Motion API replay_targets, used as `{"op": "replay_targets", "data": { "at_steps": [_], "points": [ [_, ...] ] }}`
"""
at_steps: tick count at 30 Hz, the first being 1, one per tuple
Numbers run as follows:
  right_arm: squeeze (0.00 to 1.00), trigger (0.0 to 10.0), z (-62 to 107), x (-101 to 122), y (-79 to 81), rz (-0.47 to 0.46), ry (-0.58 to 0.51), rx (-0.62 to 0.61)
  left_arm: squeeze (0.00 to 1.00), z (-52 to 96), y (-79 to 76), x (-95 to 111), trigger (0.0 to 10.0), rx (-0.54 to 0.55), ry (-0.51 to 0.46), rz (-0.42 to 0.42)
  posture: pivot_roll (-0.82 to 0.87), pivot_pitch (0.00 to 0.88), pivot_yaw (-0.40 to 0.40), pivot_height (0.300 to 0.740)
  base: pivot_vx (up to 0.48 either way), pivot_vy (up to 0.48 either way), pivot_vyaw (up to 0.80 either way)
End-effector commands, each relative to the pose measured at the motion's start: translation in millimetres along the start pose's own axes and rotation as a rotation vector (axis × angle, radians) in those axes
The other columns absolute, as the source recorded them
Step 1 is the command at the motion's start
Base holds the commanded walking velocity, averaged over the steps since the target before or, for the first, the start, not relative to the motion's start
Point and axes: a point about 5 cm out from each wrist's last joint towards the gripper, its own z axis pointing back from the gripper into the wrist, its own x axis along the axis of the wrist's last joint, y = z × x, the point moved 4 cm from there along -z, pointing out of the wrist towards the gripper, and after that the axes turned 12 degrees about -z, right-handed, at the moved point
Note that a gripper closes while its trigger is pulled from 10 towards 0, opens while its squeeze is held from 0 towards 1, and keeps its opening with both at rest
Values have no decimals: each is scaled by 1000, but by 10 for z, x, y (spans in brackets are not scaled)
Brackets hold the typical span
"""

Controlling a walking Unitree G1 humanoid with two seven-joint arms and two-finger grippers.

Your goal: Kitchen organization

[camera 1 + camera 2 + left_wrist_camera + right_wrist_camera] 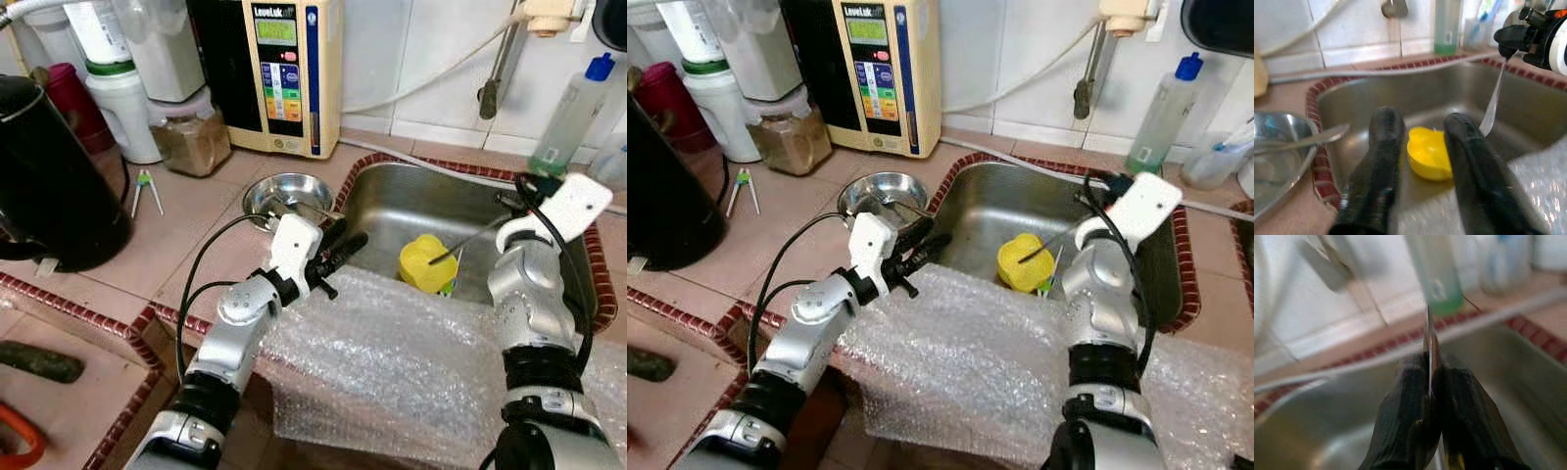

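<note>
the right gripper point(1431, 396), pinched shut on a thin metal utensil point(468, 238) above the sink point(387, 201) holding a yellow cup point(423, 262), probably needed a level carry, while the left gripper point(1422, 161) hovered open near the sink's left rim.

Cup point(426, 262) in sink point(392, 201); bowl point(286, 192) left.

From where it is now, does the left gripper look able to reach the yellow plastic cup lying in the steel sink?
Probably yes. The left gripper hangs open at the edge of the steel sink, pointing at the yellow plastic cup, with nothing between; the right gripper's thin metal utensil hangs close by.
</note>
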Motion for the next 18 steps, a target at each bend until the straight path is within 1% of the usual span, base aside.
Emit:
{"op": "replay_targets", "data": {
  "at_steps": [1,4,7,10,11,12,13,14,18],
  "points": [
    [0,0,-21,-5,-25,-44,-7,-38,1000,0,16,-34,10000,-22,34,-18,-36,26,79,740,0,0,0],
    [0,0,-17,-52,-109,-32,-9,-69,1000,4,22,-23,10000,-30,30,-8,-34,27,81,740,0,0,0],
    [0,0,0,-89,-84,-19,-8,-49,1000,8,9,-23,10000,-38,33,-2,-34,28,84,740,0,0,0],
    [0,0,14,-183,-77,-59,29,-38,1000,4,-18,-42,10000,-54,44,-15,-36,29,85,740,0,0,0],
    [1000,0,22,-225,-78,-84,47,-35,1000,1,-34,-46,10000,-61,46,-14,-36,29,85,740,0,0,0],
    [1000,0,25,-243,-83,-90,54,-38,1000,1,-39,-46,10000,-62,46,-14,-39,30,85,740,0,0,0],
    [1000,7020,28,-258,-90,-89,59,-43,1000,1,-43,-46,10000,-63,46,-16,-39,30,85,740,0,0,0],
    [1000,10000,30,-270,-93,-90,64,-44,1000,0,-47,-47,10000,-63,47,-18,-39,30,85,740,0,0,0],
    [1000,10000,25,-268,-71,-93,61,-28,1000,-7,-43,-48,10000,-53,48,-11,-40,31,83,740,0,0,0]
  ]
}}
